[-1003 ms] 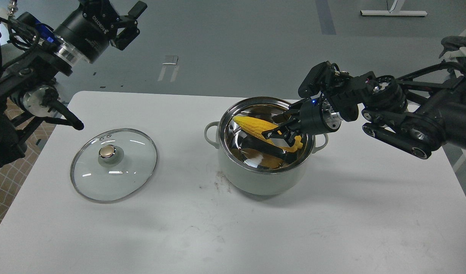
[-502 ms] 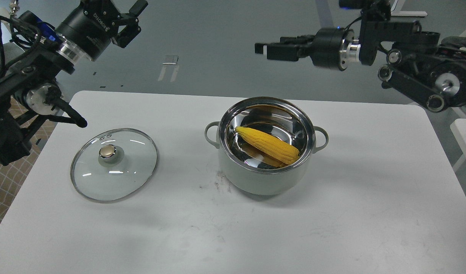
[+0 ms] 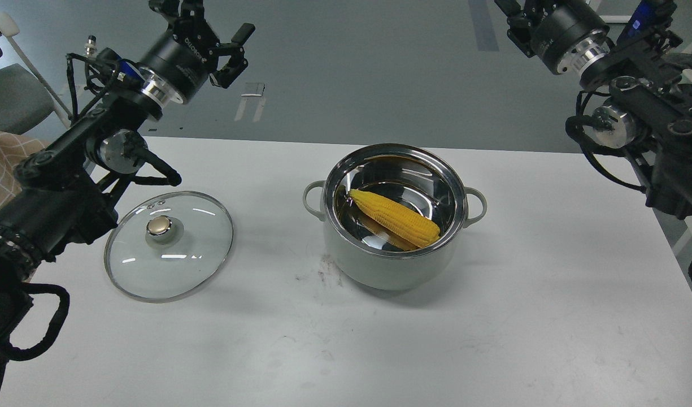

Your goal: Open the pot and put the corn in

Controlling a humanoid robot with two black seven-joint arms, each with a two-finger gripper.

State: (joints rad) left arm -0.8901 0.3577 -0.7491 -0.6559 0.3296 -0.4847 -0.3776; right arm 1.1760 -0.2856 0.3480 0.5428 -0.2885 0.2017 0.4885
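Observation:
The pale grey-green pot [image 3: 392, 270] stands open in the middle of the white table [image 3: 492, 339]. The yellow corn [image 3: 395, 217] lies slantwise inside it on the steel bottom, tip to the upper left. My left gripper [image 3: 210, 21] is raised at the upper left, above the table's far edge, open and empty. My right gripper [image 3: 512, 14] is raised at the top right, far above the pot. Its fingers are cut off by the view's top edge. Neither gripper touches anything.
The round glass lid [image 3: 169, 265] with a brass knob [image 3: 160, 225] lies flat on the table left of the pot, below my left arm. A grey chair [image 3: 12, 99] stands beyond the table's left side.
My right gripper let go of the corn in the pot, rose and drew back to the top right. The corn settled on the pot's bottom. My left arm shifted right.

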